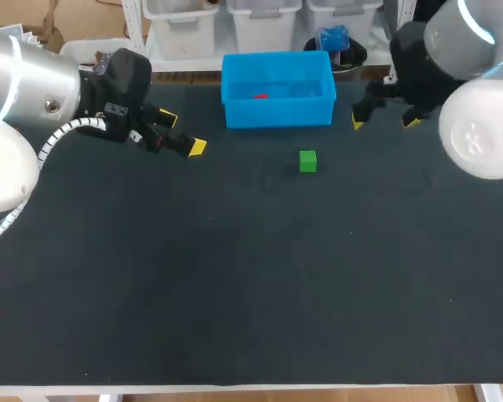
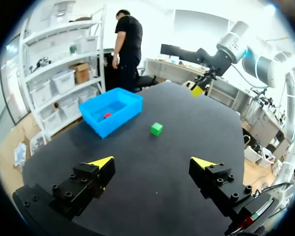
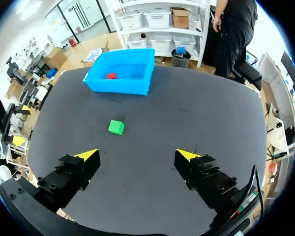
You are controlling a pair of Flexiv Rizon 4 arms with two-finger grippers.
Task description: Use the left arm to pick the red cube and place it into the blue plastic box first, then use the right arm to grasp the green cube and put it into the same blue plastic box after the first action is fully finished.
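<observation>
Left fingers (image 1: 197,148) and right fingers (image 1: 358,124) spread, red cube (image 1: 260,95) in box (image 1: 277,114): off-centre, we could knock the green cube (image 1: 308,161) at its five o'clock

What I cannot make out

In the head view the red cube (image 1: 260,95) is a tiny smear inside the blue box (image 1: 277,115), its edges too small to tell. My left arm (image 1: 21,100) and right arm (image 1: 478,126) are cut off at the sides.
</observation>
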